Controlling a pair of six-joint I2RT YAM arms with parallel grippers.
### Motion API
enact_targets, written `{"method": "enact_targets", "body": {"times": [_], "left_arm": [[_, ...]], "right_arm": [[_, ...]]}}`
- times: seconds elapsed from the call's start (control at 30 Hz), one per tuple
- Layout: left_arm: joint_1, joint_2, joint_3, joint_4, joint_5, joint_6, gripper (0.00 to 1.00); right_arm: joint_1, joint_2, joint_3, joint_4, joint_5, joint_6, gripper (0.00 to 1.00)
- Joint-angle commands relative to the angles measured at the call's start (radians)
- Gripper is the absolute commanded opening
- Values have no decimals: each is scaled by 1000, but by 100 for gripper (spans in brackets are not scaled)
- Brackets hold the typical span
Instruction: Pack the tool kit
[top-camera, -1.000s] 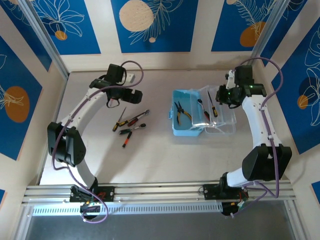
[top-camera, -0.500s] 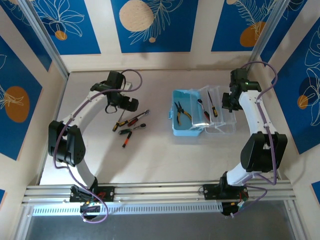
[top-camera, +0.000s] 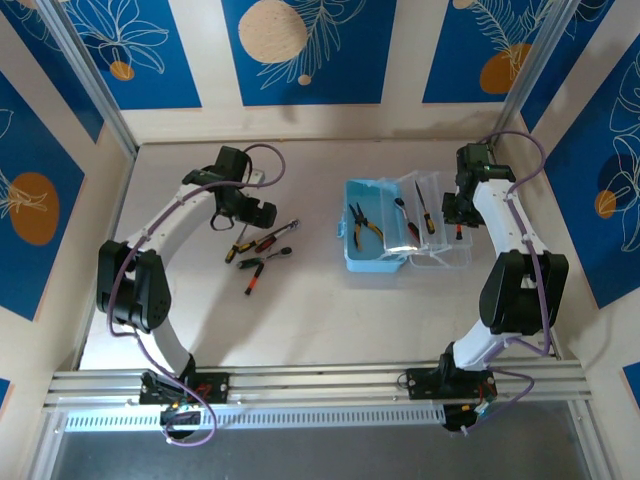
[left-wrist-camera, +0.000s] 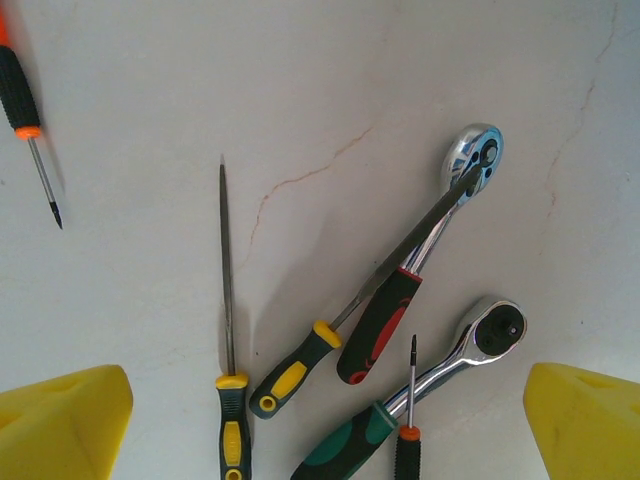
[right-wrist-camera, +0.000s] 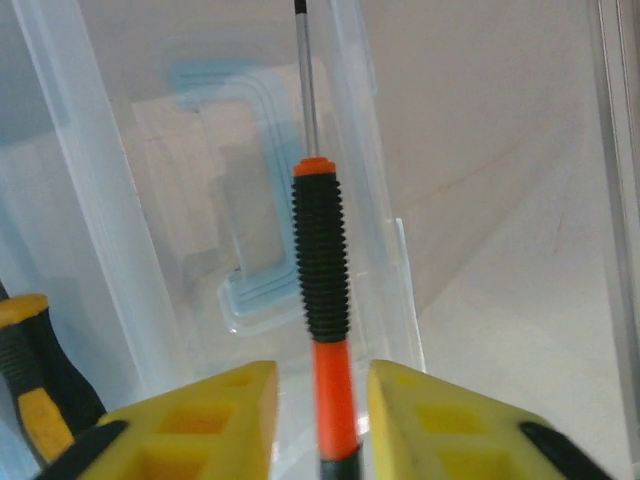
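While the right gripper (right-wrist-camera: 322, 378) hangs over the clear lid (top-camera: 445, 245) of the light-blue case (top-camera: 372, 258), its jaws stand slightly parted around an orange-and-black screwdriver (right-wrist-camera: 320, 270), a slim gap on each side. The left gripper (left-wrist-camera: 327, 385) gapes wide above the ratchet wrench (left-wrist-camera: 472, 165) on the table (top-camera: 300, 310), well left of the case.

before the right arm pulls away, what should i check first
1. Right hand jaws clear of the orange-and-black ribbed screwdriver: ok, a gap on each side.
2. Screwdriver resting in the clear plastic lid: cannot tell.
3. Light-blue plastic case open, yellow-handled pliers inside: ok.
4. Left hand open over the white table: ok.
5. Everything packed: not ok; the silver ratchet wrench with a red-and-black handle and others lie unpacked there.
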Motion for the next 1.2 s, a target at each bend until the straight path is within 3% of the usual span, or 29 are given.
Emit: {"method": "enact_targets", "body": {"times": [0.0, 0.23, 0.27, 0.37, 0.4, 0.57, 0.77, 0.83, 1.03, 1.17], "left_arm": [[3, -20, -1, -6, 0, 20, 100], [4, -16, -12, -33, -49, 34, 100], [5, -12, -18, -38, -62, 34, 100], [3, 0, -41, -40, -76, 29, 100], [3, 5, -50, -36, -79, 24, 100], [-13, 33, -73, -21, -67, 21, 100], [-97, 96, -49, 16, -25, 31, 91], [-123, 131, -29, 33, -5, 26, 87], [-156, 246, 75, 27, 51, 3, 59], [-161, 286, 104, 42, 96, -5, 54]], "right_arm": [[1, -7, -7, 0, 12, -1, 35], [35, -44, 19, -28, 18, 0, 44], [45, -58, 26, -33, 17, 0, 50], [80, -109, 37, -28, 5, -20, 90], [96, -129, 35, -16, 1, -32, 98], [162, -199, 9, 32, -63, -65, 99], [200, -206, -24, 54, -107, -57, 99], [206, -197, -26, 54, -106, -56, 99], [220, -180, -18, 51, -105, -59, 99], [222, -182, -19, 53, -104, -62, 99]]}}
